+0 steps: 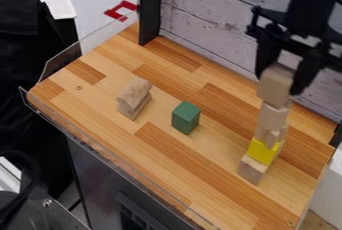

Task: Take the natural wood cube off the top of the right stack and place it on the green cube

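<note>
At the right, above the counter, the gripper (278,83) is shut on a plain wooden block (274,87), one finger on either side. Directly below it in the view stands a tower: a wooden block (272,117), a smaller wooden piece (269,136), a yellow block (261,152) and a wooden block (252,169) at the bottom. Whether the held block rests on the tower, I cannot tell. A green block (186,118) stands mid-counter, left of the tower. Farther left is a wooden piece with a rounded top (134,98).
The wooden counter (220,166) has a clear raised edge along its left and front sides. Whitewashed plank boards (214,24) rise behind it, with a black upright post (150,9) at the back left. A red object (121,10) lies beyond the counter.
</note>
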Controlling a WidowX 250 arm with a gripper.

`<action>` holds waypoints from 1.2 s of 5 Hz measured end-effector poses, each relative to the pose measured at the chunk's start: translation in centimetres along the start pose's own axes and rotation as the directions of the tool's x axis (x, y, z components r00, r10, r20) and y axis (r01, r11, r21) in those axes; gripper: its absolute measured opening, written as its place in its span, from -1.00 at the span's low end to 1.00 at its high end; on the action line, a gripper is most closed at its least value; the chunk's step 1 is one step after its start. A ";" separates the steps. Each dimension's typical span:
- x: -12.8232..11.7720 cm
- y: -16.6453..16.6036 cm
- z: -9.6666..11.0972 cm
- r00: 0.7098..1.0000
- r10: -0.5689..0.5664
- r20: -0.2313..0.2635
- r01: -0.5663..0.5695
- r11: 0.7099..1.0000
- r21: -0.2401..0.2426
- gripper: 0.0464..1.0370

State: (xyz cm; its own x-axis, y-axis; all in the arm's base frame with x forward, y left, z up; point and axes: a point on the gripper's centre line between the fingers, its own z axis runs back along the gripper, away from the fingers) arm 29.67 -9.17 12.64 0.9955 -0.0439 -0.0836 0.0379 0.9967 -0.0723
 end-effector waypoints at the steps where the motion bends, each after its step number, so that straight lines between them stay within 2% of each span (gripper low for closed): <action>1: 0.4 2.0 1.2 0.999 0.025 0.033 -0.025 1.000 -0.006 0.06; 2: 0.6 3.8 1.3 0.999 0.043 0.027 -0.043 0.999 -0.001 0.06; 3: 0.3 5.1 0.7 1.000 0.021 0.015 -0.022 0.999 0.043 0.06; 4: -1.0 6.7 -2.5 1.000 -0.014 -0.015 0.015 0.996 0.089 0.06; 5: -1.7 8.0 -4.3 1.000 -0.019 0.009 0.019 0.997 0.069 0.06; 6: -2.4 9.5 -5.1 1.000 0.000 0.015 0.000 0.999 0.041 0.06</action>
State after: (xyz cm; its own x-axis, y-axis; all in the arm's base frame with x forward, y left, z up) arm 27.23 0.07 7.13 0.9967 -0.0431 -0.0685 0.0410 0.9987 -0.0317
